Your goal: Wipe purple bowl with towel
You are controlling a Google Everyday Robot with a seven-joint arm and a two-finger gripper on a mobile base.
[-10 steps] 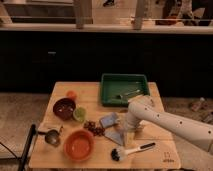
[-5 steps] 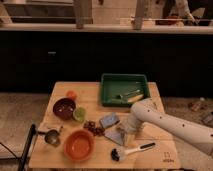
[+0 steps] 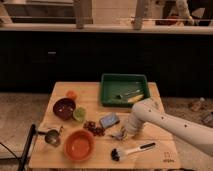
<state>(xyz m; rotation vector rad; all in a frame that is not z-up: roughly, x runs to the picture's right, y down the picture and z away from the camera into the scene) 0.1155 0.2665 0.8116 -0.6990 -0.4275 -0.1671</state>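
The purple bowl point(image 3: 64, 108) sits upright at the left of the wooden table point(image 3: 155, 145), beside a lime-green cup point(image 3: 79, 114). My white arm reaches in from the right. My gripper point(image 3: 123, 133) is low over the table's middle, right of the bowl and well apart from it. A small pale grey-blue patch, seemingly the towel point(image 3: 119, 135), lies under the gripper's tip and is mostly hidden by it. I cannot see whether the gripper holds it.
A blue sponge block point(image 3: 109, 120) lies just left of the gripper. An orange bowl point(image 3: 80, 144) stands front left, a metal cup point(image 3: 51, 137) beside it. A green tray point(image 3: 125, 90) is at the back, a brush point(image 3: 132, 150) in front.
My gripper has sunk a little lower and to the left, toward the tabletop by the sponge. The towel at its tip, flatter before, is now a smaller, bunched patch. Nothing else has moved.
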